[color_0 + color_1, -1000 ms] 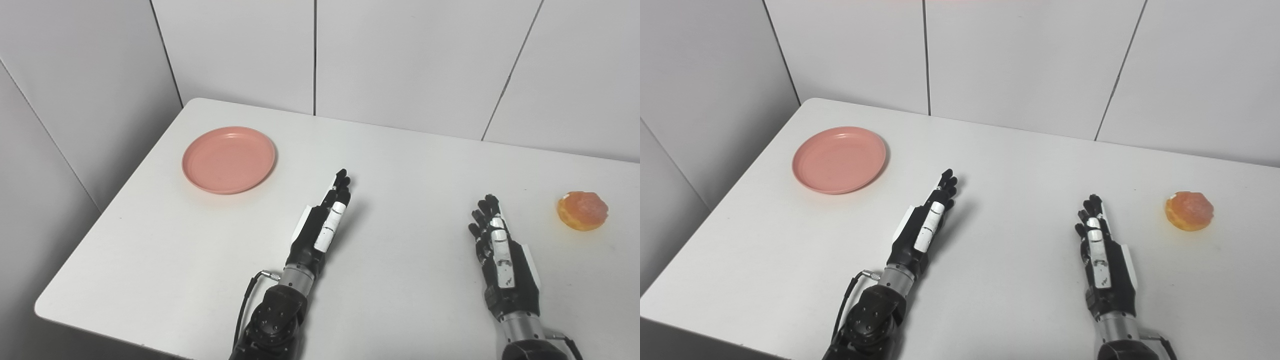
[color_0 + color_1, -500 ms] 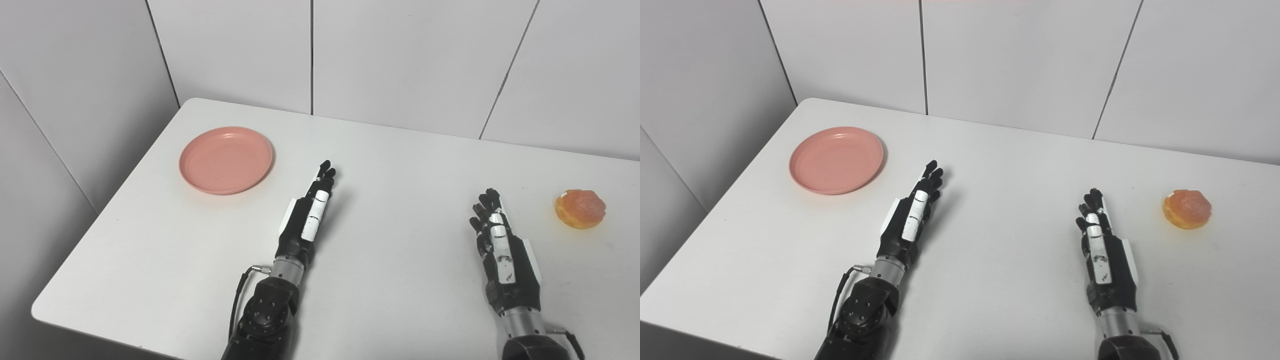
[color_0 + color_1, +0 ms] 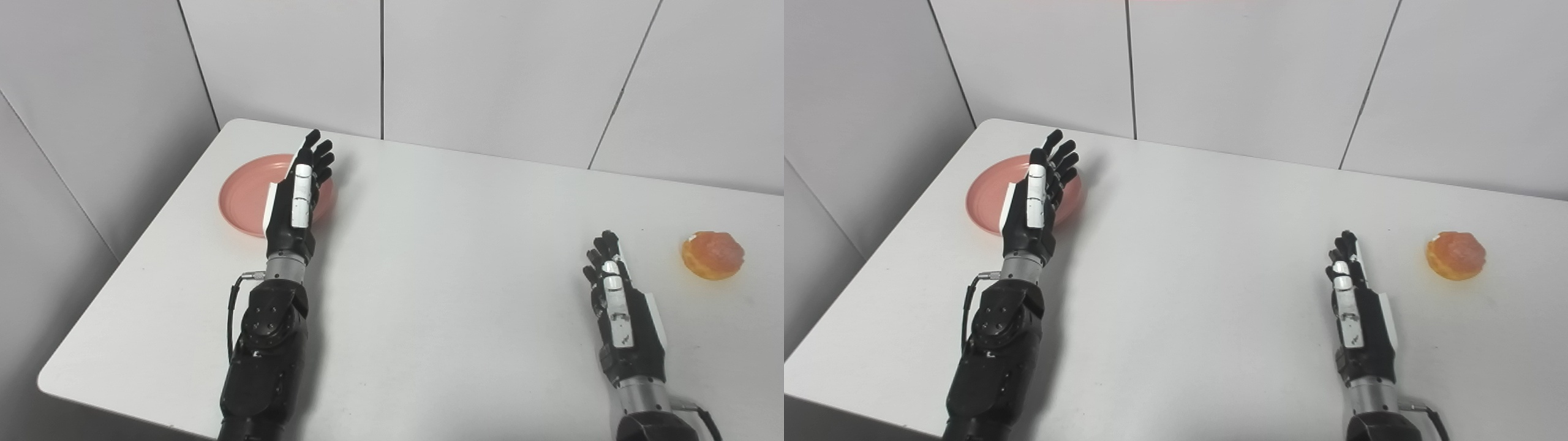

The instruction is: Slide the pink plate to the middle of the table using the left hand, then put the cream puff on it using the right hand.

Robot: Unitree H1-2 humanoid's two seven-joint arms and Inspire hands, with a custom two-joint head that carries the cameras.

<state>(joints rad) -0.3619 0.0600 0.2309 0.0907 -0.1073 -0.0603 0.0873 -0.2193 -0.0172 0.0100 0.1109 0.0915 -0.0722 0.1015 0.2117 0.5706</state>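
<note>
The pink plate (image 3: 245,196) lies at the far left of the white table (image 3: 441,257). My left hand (image 3: 297,196) is open with straight fingers, raised above the plate's right half and hiding part of it; I cannot tell whether it touches the plate. The plate also shows in the right eye view (image 3: 986,196) under the left hand (image 3: 1035,199). The cream puff (image 3: 712,255), orange and glazed, sits at the far right. My right hand (image 3: 618,306) is open and empty at the near right, left of the puff and apart from it.
White wall panels stand behind the table and a grey wall (image 3: 92,122) runs along its left side. The table's left edge (image 3: 153,226) passes close to the plate. Its near edge crosses the bottom left corner.
My left hand has swung from the table's middle up and to the left, and now hangs over the plate's right half. The right hand, plate and puff have stayed in place.
</note>
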